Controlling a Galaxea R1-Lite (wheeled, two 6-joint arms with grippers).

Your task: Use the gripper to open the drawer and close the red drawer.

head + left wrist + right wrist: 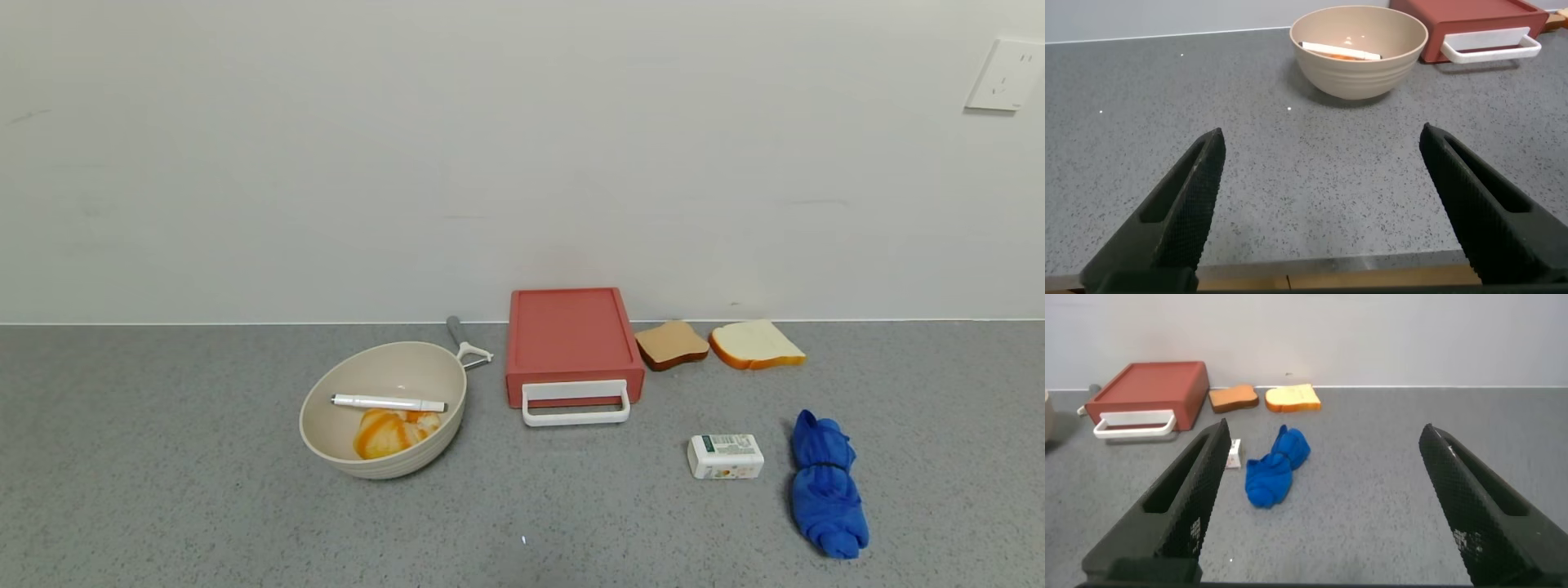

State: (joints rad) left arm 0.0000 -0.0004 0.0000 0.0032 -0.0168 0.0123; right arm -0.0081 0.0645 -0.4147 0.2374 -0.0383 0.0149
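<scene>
Over the near edge of the grey counter (pixel 163 490), the left gripper (pixel 1323 204) is held level well above the counter with its two black fingers (pixel 1184 204) standing wide apart and holding nothing; it is not showing in the head view, only in its own wrist view. Ahead of it the beige bowl (pixel 1360 49) is sitting on the counter, and past the bowl the red drawer (pixel 1470 20) is lying with its white loop handle (pixel 1490 45) pointing toward the robot. The right gripper (pixel 1323 498) is moving near the front edge, its fingers (pixel 1478 506) spread wide and empty, and it is facing the blue cloth (pixel 1278 465). In the head view the drawer (pixel 571 343) is resting flat near the wall, about in the middle, and its tray is looking pushed in, with the handle (pixel 575 404) lying just in front of it. Just to its left the bowl (pixel 384 408) is holding a white pen (pixel 388 403) and an orange-striped piece of food (pixel 392 431), and a peeler (pixel 465 341) is lying behind the bowl. To the right of the drawer, two bread slices (pixel 718 343) are lying near the wall. Nearer to the robot, a small white box (pixel 725 456) is sitting just beside the bunched blue cloth (pixel 824 486).
</scene>
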